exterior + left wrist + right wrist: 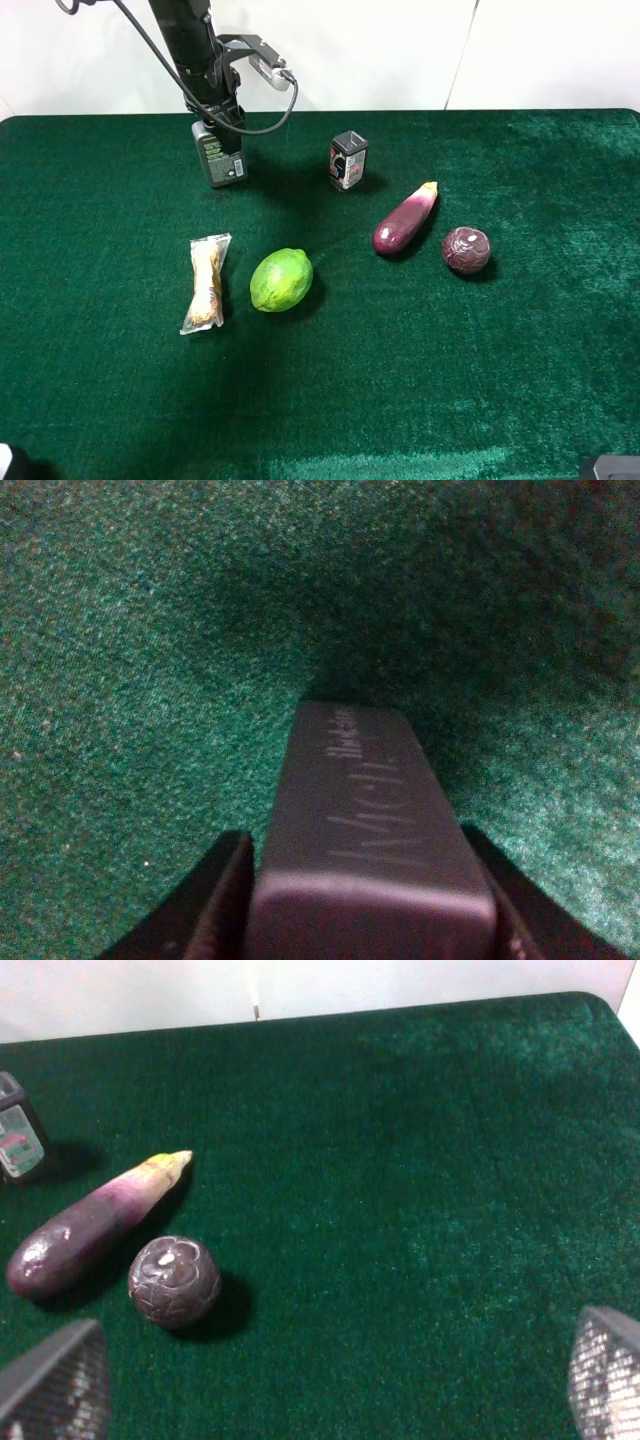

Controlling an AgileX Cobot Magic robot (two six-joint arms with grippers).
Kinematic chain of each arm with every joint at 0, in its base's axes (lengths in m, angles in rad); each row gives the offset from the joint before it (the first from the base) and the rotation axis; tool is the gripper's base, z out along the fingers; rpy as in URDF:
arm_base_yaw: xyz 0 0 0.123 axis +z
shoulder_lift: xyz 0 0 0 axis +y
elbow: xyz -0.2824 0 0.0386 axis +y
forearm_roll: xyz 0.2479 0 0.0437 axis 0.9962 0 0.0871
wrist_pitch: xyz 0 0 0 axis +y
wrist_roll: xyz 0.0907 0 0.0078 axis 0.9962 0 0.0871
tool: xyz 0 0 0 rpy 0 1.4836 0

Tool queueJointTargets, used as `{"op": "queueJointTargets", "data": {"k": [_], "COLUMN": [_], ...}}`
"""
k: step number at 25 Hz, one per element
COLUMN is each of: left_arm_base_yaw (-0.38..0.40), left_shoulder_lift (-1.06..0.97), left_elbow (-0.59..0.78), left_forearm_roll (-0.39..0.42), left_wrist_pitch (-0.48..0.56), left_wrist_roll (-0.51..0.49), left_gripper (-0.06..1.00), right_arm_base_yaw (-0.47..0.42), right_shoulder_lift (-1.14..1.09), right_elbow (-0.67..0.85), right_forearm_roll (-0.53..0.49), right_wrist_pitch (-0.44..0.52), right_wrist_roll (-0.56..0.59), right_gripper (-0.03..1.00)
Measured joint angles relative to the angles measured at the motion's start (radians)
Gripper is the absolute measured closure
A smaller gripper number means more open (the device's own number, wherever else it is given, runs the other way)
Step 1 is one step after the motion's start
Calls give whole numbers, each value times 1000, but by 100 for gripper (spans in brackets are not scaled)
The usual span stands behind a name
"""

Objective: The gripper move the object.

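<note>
Green felt is covering the table [520, 380]. Toward its far edge on the left side, the left gripper [218, 120] is reaching down from a dark arm trailing black cables. Its 2 dark fingers [215, 895] are clamping the grey bottle [222, 160] from either side, and the wrist view is showing the bottle's flat grey face filling the gap between them. The bottle is standing upright under the arm with its dark label facing the high camera. Its base is at the cloth, though I cannot tell whether it is resting there or hanging just above.

A small black can [348, 160] is standing well to the right of the bottle. Nearer the middle, an eggplant [405, 220] is lying at a slant with a round purple ball [466, 250] just beside it. A lime [281, 280] is sitting near a clear packet [206, 283] in front of the bottle.

The right gripper [330, 1385] is hanging spread wide and holding nothing, with its 2 textured pads [55, 1385] framing bare felt.
</note>
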Motion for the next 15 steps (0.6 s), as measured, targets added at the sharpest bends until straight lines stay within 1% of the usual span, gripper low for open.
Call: {"op": "queueJointTargets", "data": {"k": [10,15], "left_arm_base_yaw": [0,0], "left_shoulder_lift": [0,-11], "left_elbow": [-3,-9], "left_forearm_roll": [0,23], "left_wrist_pitch": [4,17], "left_wrist_roll": [1,1], "left_gripper": [51,51], "right_arm_base_yaw": [0,0], "right_shoulder_lift": [0,0], "right_elbow": [0,0], "right_forearm_roll": [0,0], "right_wrist_pitch": [0,0], "right_wrist_roll": [0,0], "right_gripper": [27,27]}}
